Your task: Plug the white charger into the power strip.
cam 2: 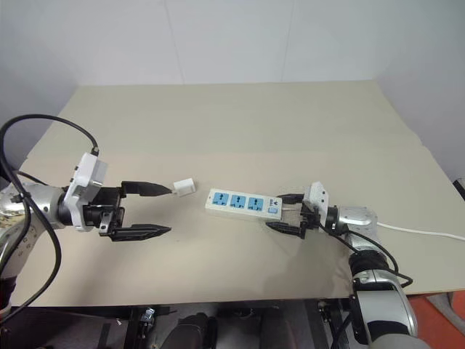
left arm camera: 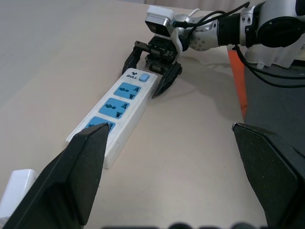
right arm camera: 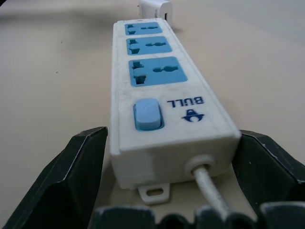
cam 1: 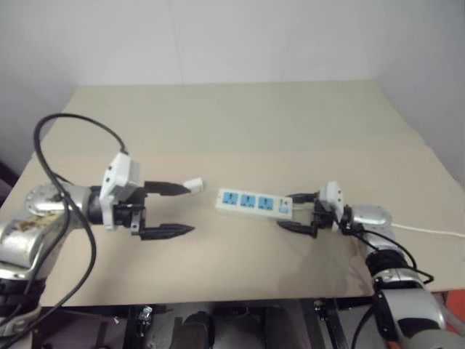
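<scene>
Now the right pincer straddles the switch end of the power strip, fingers apart; clamp squarely to steady it. Left pincer gapes empty beside the white charger, lying on the bench just off the strip's far end.

The white charger is running off the left wrist view's edge, its prongs not showing. The power strip is hiding only a little of the charger in the right wrist view. The cord is leaving the picture's edge, its end unseen.
</scene>
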### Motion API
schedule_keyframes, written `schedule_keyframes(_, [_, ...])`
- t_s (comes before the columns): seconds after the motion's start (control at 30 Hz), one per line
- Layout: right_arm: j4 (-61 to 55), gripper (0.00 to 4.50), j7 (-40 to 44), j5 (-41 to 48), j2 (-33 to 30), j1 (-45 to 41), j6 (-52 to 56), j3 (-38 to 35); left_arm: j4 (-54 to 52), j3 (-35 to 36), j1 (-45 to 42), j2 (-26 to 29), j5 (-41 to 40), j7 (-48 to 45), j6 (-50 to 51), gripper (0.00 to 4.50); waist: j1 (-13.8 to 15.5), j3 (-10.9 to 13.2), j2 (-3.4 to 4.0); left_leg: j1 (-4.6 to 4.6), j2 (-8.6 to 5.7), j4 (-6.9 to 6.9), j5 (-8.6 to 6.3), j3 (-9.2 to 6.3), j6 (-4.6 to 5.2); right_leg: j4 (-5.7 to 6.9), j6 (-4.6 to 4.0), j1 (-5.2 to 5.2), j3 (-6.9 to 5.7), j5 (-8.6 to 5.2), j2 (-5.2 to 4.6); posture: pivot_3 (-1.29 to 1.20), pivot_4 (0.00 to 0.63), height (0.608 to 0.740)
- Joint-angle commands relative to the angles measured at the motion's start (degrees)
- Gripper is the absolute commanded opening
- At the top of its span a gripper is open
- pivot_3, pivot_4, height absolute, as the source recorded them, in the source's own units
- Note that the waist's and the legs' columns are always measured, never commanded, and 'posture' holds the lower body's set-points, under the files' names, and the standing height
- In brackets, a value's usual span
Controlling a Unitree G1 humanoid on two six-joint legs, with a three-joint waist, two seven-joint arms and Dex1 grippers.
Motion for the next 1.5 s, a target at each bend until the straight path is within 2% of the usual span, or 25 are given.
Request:
schedule_keyframes(0.03, [0.93,4.47,0.39,0.31,0.45,-1.24,-1.77,-0.98,-1.52,2.18,0.22,0.86,-1.05,0.19,0.0,4.5,-0.02,0.0,0.0,0.0,0.0,0.0,0.0,0.01,-0.01,0.0,0.0,0.0,0.01,0.0,0.0,0.0,0.15,0.74])
schedule_keyframes(0.1, [1.63,4.3,0.88,0.74,0.87,-1.63,-1.31,-1.13,-1.54,2.27,0.26,0.9,-1.01,0.25,-0.04,4.5,-0.02,0.0,0.0,0.02,0.01,-0.01,0.01,0.01,-0.01,0.01,-0.01,0.0,0.01,0.0,0.0,0.0,0.15,0.74])
schedule_keyframes(0.23, [2.67,3.42,2.18,1.09,1.24,-2.18,-0.84,-1.36,-1.98,2.27,0.46,0.82,-1.06,0.63,0.04,4.5,-0.03,0.0,0.0,0.02,0.01,-0.01,0.01,0.02,-0.02,0.02,-0.02,-0.01,0.02,0.01,0.01,0.0,0.15,0.74])
schedule_keyframes(0.5, [-0.09,3.42,4.8,2.65,1.21,-0.37,-1.01,-2.58,-2.39,1.85,0.65,0.6,-0.82,1.04,-0.13,4.5,0.03,0.0,0.0,-0.09,0.01,-0.04,0.03,0.06,-0.04,0.07,-0.03,-0.22,0.05,0.02,0.01,0.0,0.15,0.74])
schedule_keyframes(0.7, [-11.79,3.42,10.24,5.93,-0.46,4.94,0.29,-2.18,-0.7,0.47,-2.81,1.17,0.14,1.09,0.2,4.5,0.2,0.0,0.0,-0.33,0.01,-0.03,0.04,0.07,-0.08,0.09,-0.03,-0.43,0.07,0.02,0.0,0.0,0.15,0.74])
schedule_keyframes(0.93, [-21.12,3.42,9.2,5.87,2.64,9.29,3.78,3.31,1.83,-8.47,-14.37,-0.75,6.56,6.36,3.88,4.5,-0.14,-0.01,-0.01,-0.24,0.0,-0.01,0.08,0.1,-0.13,0.2,-0.04,-0.39,0.07,0.03,0.01,0.0,0.15,0.74])
schedule_keyframes(1.13, [-22.55,3.42,6.02,3.49,5.49,10.75,5.5,7.35,6.62,-20.54,-25.84,-0.45,20.47,9.39,5.69,4.5,-0.17,-0.01,-0.02,-0.27,0.0,0.02,0.09,0.13,-0.15,0.22,-0.05,-0.43,0.08,0.04,0.06,0.0,0.15,0.74])
schedule_keyframes(1.3, [-20.54,3.42,3.4,1.21,7.15,11.52,3.58,8.61,12.86,-25.08,-35.59,-3.63,22.99,5.98,8.38,4.5,-0.43,-0.07,-0.12,-0.22,0.05,0.02,0.1,0.12,-0.15,0.27,-0.05,-0.41,0.08,0.04,0.13,0.0,0.15,0.74])
schedule_keyframes(1.5, [-18.09,3.42,0.2,-1.8,8.1,11.49,2.14,9.28,25.64,-37.91,-47.77,-5.25,33.45,-2.73,8.64,4.5,-1.57,-0.27,-0.42,0.19,0.12,0.02,0.11,0.18,-0.16,0.35,-0.05,-0.1,0.1,0.03,0.21,0.0,0.15,0.74])
